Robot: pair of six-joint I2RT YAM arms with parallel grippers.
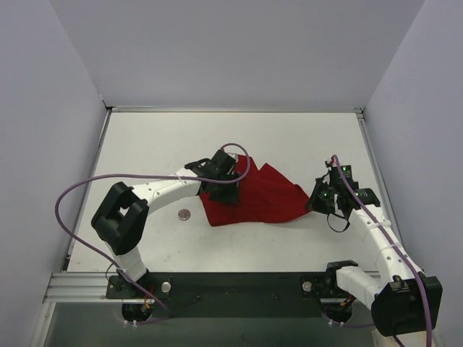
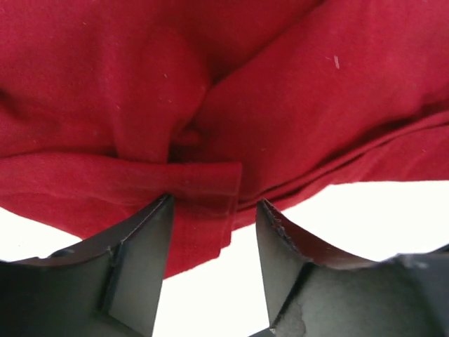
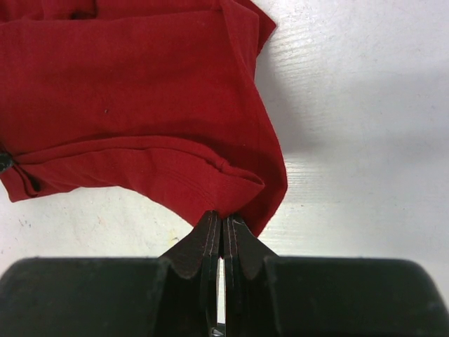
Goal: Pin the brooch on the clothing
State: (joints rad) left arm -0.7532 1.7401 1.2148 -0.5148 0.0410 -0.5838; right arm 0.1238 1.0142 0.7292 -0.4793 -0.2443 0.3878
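The clothing, a red T-shirt (image 1: 260,195), lies bunched in the middle of the white table. Its white label is hidden. My left gripper (image 1: 220,192) is at the shirt's left edge. In the left wrist view it (image 2: 214,210) is open, with a folded hem of the shirt (image 2: 280,105) lying between the fingertips. My right gripper (image 1: 312,203) is at the shirt's right corner. In the right wrist view it (image 3: 223,219) is shut on the edge of the shirt (image 3: 126,91). A small round brooch (image 1: 184,214) lies on the table just left of the shirt.
The white table (image 1: 289,144) is walled on the left, back and right. A purple cable (image 1: 79,188) loops from the left arm over the table's left side. A black strip (image 1: 239,285) runs along the near edge between the arm bases.
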